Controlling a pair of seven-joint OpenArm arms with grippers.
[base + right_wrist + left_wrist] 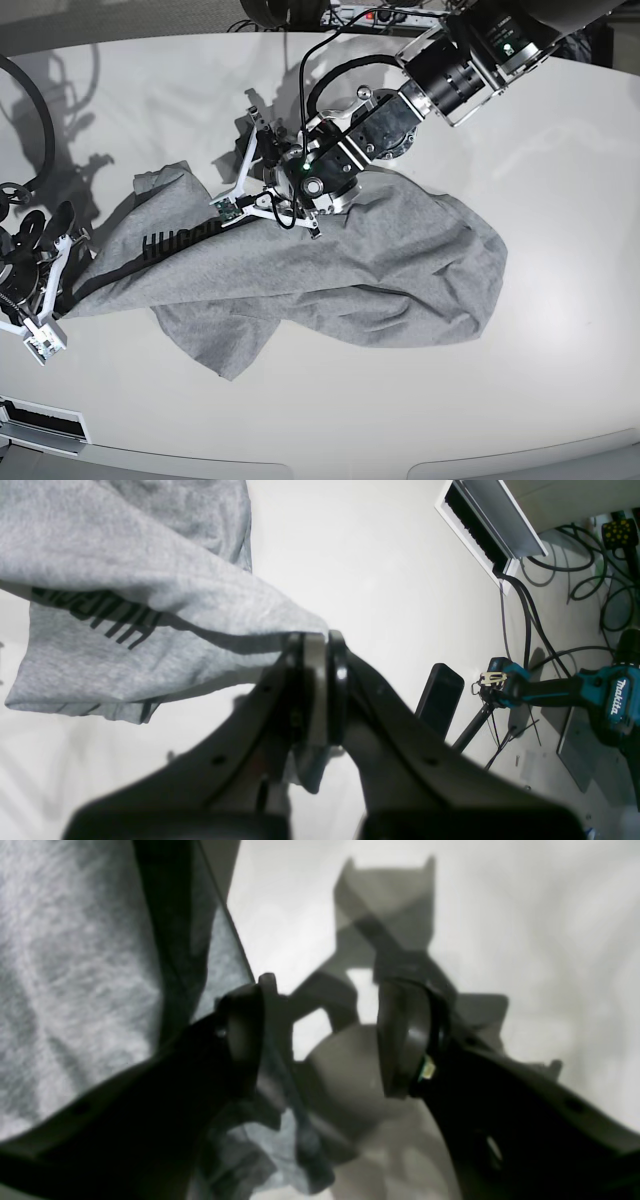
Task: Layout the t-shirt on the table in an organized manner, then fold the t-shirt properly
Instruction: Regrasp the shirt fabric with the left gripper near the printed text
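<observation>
The heather-grey t-shirt lies crumpled across the middle of the white table, with black lettering showing near its left side. My right gripper is at the shirt's left end. In the right wrist view it is shut on a grey edge of the shirt, which hangs lifted with its lettering in view. My left gripper is at the shirt's far edge. In the left wrist view it is open, with the table showing between the fingers and the shirt to its left.
Past the table edge, the right wrist view shows a teal cordless drill, black cables, a black flat object and a white rail. Cables lie at the table's back edge.
</observation>
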